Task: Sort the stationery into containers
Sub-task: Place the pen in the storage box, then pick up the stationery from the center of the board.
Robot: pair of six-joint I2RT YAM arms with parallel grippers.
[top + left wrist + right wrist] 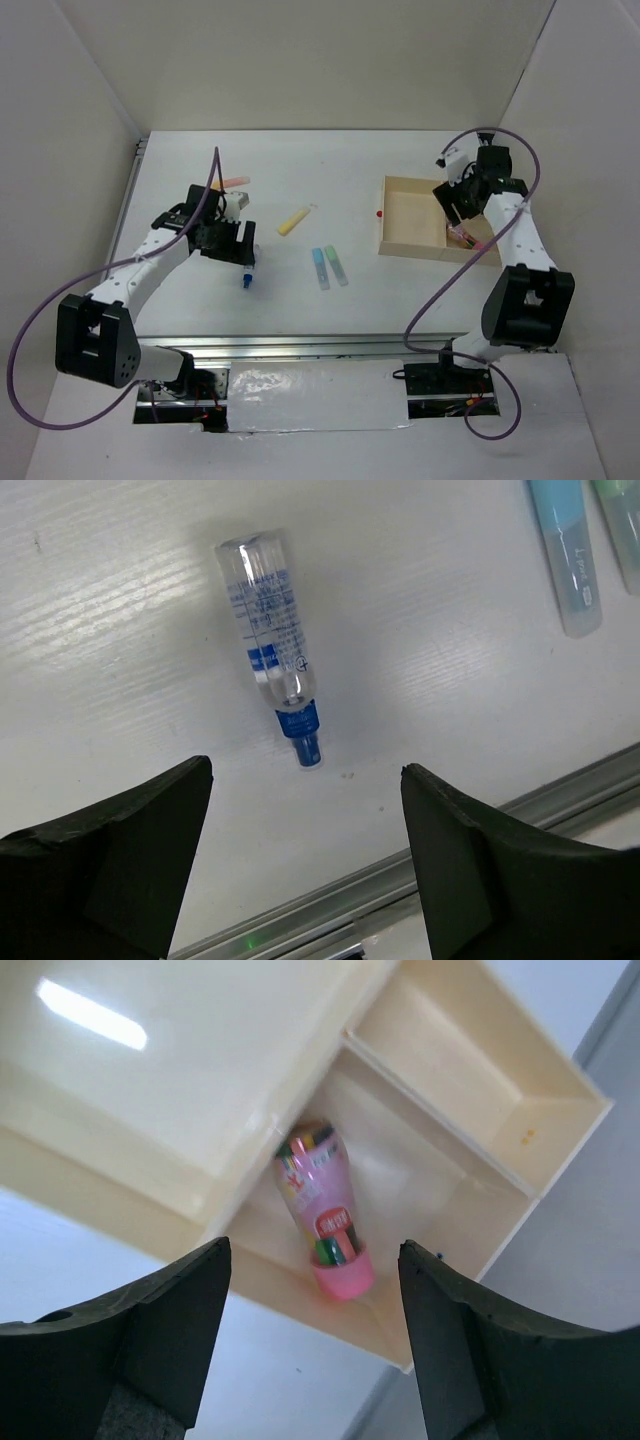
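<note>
Though slim and clear — blue-capped stick on matte table

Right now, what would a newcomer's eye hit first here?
The pale wooden tray at right, with one pink-red stick lying in a small compartment under the open right gripper. Next, the open left gripper poised over the blue-and-white stick at left. A yellow stick, light blue stick, light green stick and orange stick lie loose on the white table.
</note>
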